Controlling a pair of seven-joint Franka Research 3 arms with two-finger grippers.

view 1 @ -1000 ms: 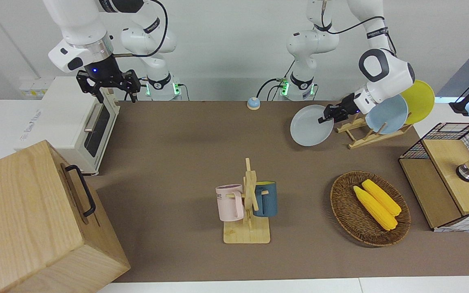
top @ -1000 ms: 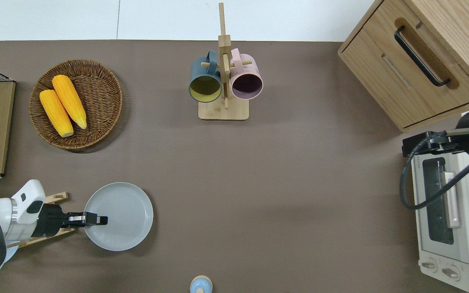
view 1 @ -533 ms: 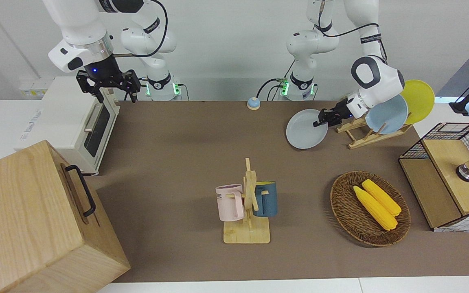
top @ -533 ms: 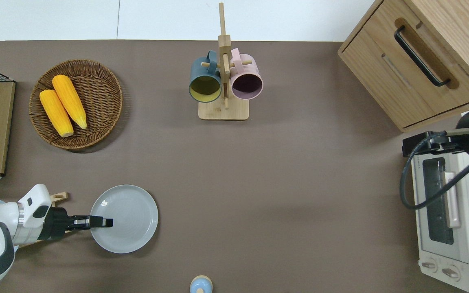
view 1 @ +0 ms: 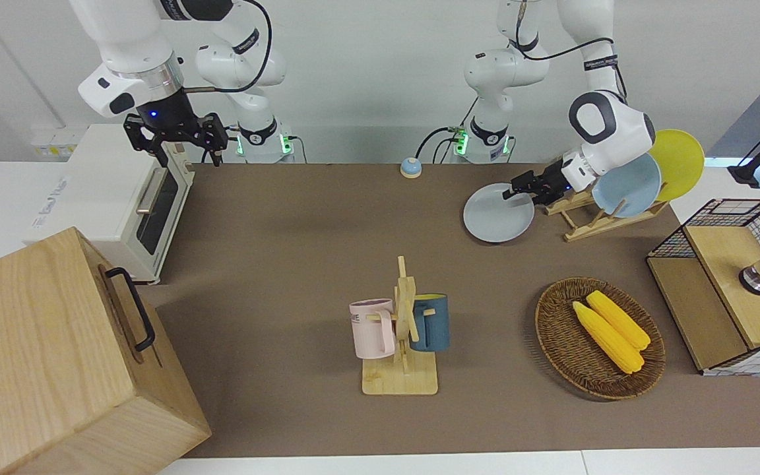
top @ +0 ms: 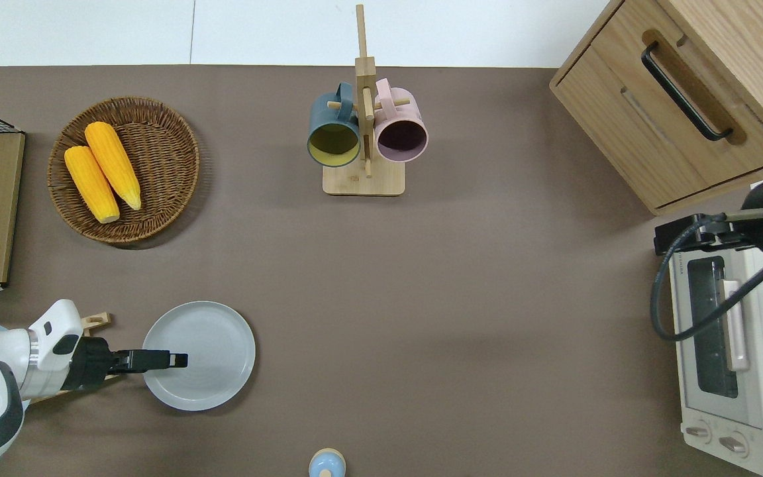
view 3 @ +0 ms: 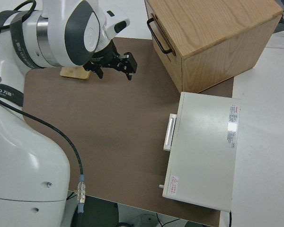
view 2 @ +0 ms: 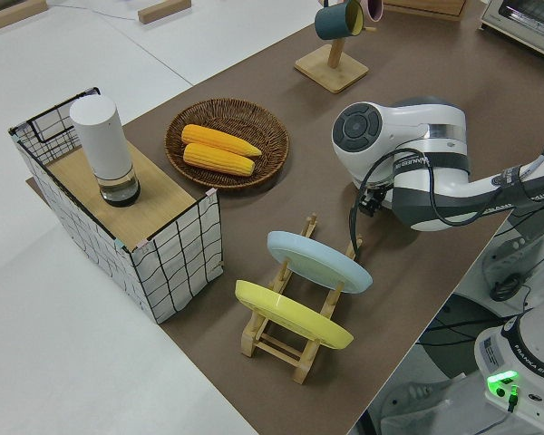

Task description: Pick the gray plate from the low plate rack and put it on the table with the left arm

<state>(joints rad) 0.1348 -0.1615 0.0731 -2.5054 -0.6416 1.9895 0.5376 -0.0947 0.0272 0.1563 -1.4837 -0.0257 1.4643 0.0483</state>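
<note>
Plain white wall [view 1: 367, 72], white surface [top: 275, 30] edging the brown mat, even indoor light

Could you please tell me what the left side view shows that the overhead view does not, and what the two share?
Only the left side view shows the round yellow plate and round light blue plate leaning in the low wooden-slat plate rack. Only the overhead view shows the round pale grey plate just let go above the brown table, under the left end effector. Both show the wicker basket of corn.
</note>
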